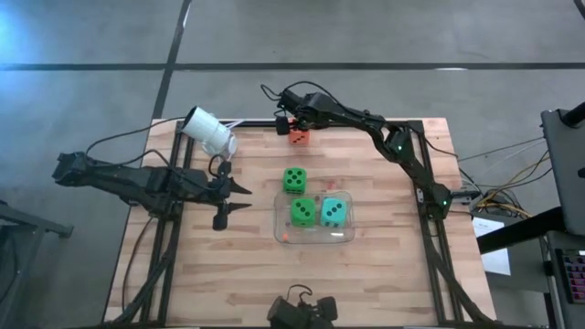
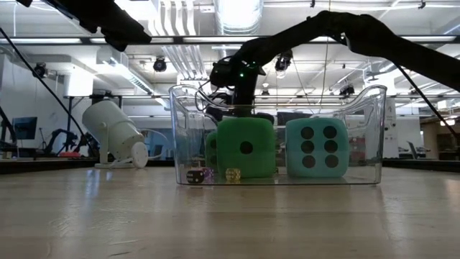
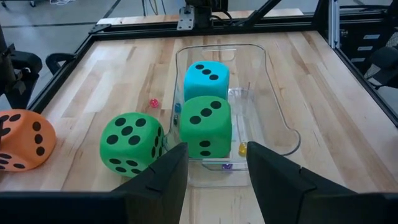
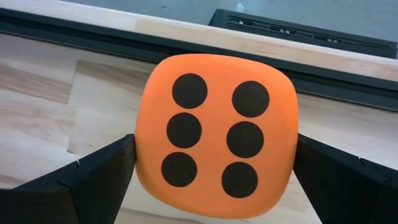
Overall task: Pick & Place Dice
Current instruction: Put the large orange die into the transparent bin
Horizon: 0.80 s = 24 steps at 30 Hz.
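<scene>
The orange die is near the table's far edge, between the fingers of my right gripper, which is open around it; in the right wrist view its six-pip face fills the picture. One green die rests on the wood just beyond the clear tray. The second green die and the teal die sit inside the tray. My left gripper is open, slanting downward, left of the tray, and touches nothing. In the left wrist view it faces the tray's green die. My right gripper has the orange die between its two open fingers, one on each of two opposite sides, with the six-pip face toward the wrist. The fingers come from above, near the table's far edge. The die still rests on the wood.
A white cylindrical camera lies on the table's far left part, beyond my left arm. Tiny dice lie on the tray floor, and a small pink one lies on the wood beside the tray. The table's near half is bare wood.
</scene>
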Tool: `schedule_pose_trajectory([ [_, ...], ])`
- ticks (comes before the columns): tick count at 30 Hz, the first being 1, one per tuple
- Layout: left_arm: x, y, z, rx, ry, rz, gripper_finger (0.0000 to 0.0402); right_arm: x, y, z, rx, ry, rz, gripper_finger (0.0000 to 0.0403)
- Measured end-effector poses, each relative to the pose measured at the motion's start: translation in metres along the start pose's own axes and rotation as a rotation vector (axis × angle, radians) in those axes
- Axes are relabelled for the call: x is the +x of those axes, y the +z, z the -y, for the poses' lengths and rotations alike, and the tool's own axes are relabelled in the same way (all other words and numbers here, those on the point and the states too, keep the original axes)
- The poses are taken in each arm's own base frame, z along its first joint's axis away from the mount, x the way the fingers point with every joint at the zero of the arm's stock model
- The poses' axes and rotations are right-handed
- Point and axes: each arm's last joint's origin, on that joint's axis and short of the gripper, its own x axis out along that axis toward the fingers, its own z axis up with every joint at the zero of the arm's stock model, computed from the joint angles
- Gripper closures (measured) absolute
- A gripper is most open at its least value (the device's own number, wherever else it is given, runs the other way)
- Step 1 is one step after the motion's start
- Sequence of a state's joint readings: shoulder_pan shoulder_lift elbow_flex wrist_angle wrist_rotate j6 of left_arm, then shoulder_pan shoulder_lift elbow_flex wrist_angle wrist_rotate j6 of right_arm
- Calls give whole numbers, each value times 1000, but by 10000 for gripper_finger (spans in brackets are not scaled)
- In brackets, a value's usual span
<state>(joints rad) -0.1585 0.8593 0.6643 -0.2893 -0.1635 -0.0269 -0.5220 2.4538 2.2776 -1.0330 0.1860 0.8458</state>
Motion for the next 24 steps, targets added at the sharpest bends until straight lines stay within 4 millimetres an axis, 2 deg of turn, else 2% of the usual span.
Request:
schedule_pose_trajectory([
  [24, 1, -1, 0, 0, 0, -4, 231, 1, 3, -1, -12, 29, 7, 3],
])
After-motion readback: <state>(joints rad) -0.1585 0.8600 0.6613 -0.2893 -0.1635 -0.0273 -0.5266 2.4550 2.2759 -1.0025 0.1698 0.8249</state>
